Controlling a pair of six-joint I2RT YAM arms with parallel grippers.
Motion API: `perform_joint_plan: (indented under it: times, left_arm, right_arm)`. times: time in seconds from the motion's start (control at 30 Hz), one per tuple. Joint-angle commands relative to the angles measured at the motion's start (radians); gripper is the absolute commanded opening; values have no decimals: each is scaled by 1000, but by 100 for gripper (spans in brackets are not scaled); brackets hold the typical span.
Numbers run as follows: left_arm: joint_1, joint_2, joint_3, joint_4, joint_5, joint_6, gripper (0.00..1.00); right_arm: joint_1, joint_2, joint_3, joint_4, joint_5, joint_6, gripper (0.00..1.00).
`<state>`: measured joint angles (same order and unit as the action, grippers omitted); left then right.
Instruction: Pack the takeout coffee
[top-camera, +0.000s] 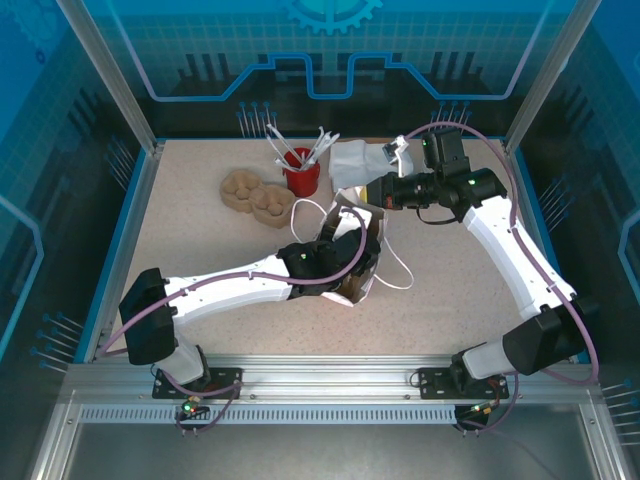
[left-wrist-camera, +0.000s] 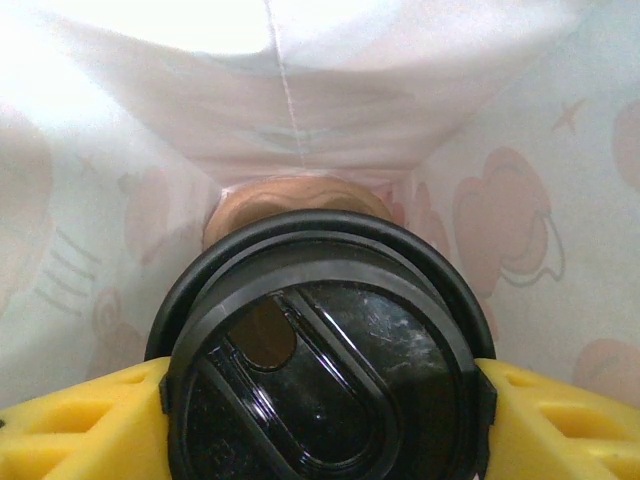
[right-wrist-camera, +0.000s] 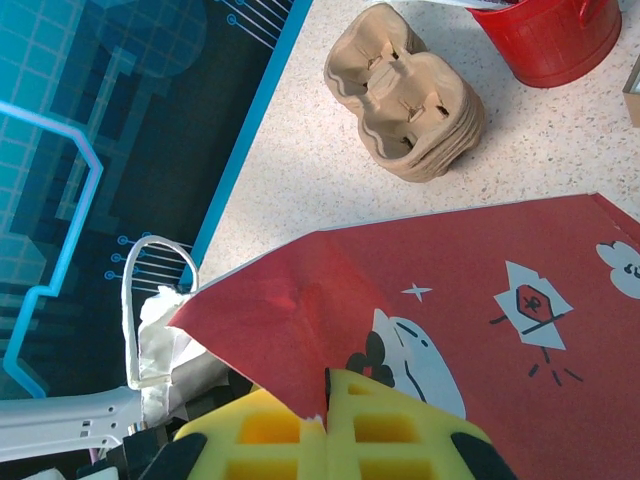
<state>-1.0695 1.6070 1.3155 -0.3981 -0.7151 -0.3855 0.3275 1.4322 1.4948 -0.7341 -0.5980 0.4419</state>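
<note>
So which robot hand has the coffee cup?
The left gripper: its yellow fingers hug the black-lidded cup inside the bag. The right gripper pinches the bag's edge.

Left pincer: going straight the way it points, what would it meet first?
Probably the brown rounded thing deep in the paper bag, just beyond the lidded coffee cup it grips; depth is unclear.

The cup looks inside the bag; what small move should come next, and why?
Probably ease the left pincer deeper before releasing: its fingers clamp the takeout coffee between the bag walls, the bag's bottom seems some way beyond, and the right pincer pinches the bag's edge.
</note>
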Motion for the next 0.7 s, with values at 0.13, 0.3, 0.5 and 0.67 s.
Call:
perform_joint_plan:
  times: [0.13, 0.3, 0.5, 0.67]
  left_arm:
    - [17, -25, -16, 57, -35, 30, 69]
    - [19, -25, -12, 56, -33, 27, 69]
    - [28, -11, -14, 60, -22, 22, 69]
    - [32, -6, -12, 40, -17, 4, 69]
  right_arm:
    - [15, 16, -9, -6, -60, 17, 0]
    - [15, 27, 0, -6, -67, 18, 0]
    - [15, 35, 11, -4, -78, 24, 0]
    - [14, 33, 17, 1, -75, 27, 0]
